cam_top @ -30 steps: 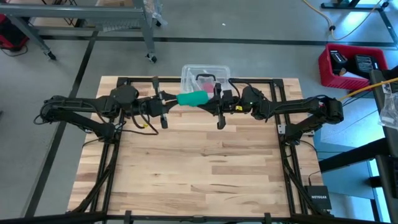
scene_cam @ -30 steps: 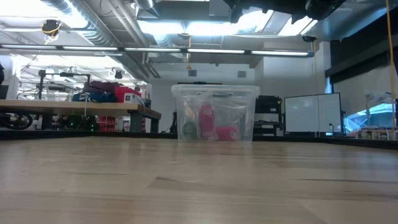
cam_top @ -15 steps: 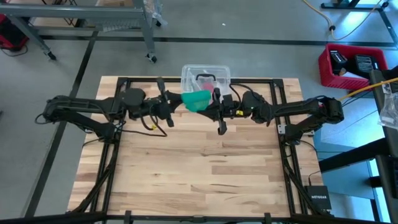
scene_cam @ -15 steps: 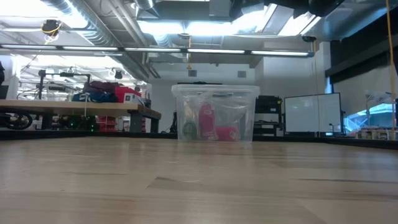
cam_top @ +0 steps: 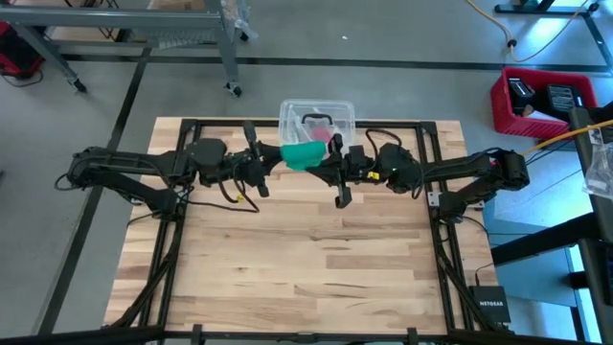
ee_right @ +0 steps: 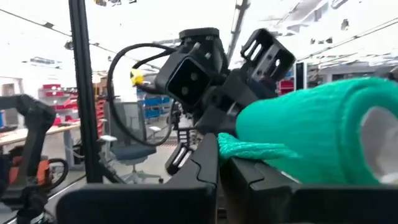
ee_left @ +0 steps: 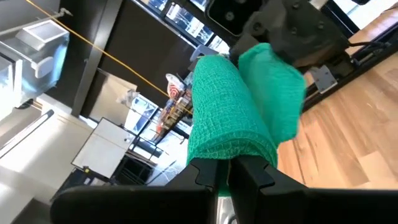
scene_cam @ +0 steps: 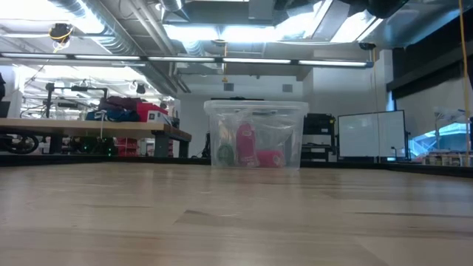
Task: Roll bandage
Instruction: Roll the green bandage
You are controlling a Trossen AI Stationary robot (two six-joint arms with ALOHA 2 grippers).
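Observation:
The teal-green bandage [cam_top: 304,153] hangs bunched in the air between my two grippers, above the table's far middle, just in front of the clear tub [cam_top: 317,117]. My left gripper [cam_top: 279,157] comes from the table's left and is shut on the bandage [ee_left: 230,118]. My right gripper [cam_top: 329,161] comes from the right and is shut on its other end, a rolled wad [ee_right: 323,130]. In the low view the bandage is out of view above the picture. My left gripper pinches the bandage's near end [ee_left: 219,154] between its two fingers, coming level from the table's left. The bandage is lifted clear and reaches across to the other gripper. My right gripper pinches a loose edge of the wad [ee_right: 245,149] between its two fingers, coming from the table's right and slanting a little upward. The wad sits above the fingers, clear of the table.
The clear tub [scene_cam: 255,137] stands at the table's far edge with a pink-red item [scene_cam: 246,144] inside. A red crate [cam_top: 541,101] sits on the floor off the table's right. The wooden tabletop [cam_top: 306,259] lies bare toward the near edge.
My left gripper has moved toward the table's right and rolled about its own line; my right gripper has shifted a little up and toward the table's near edge. The bandage between them, stretched out sideways a second ago, is now shorter and bunched up, still clear of the table.

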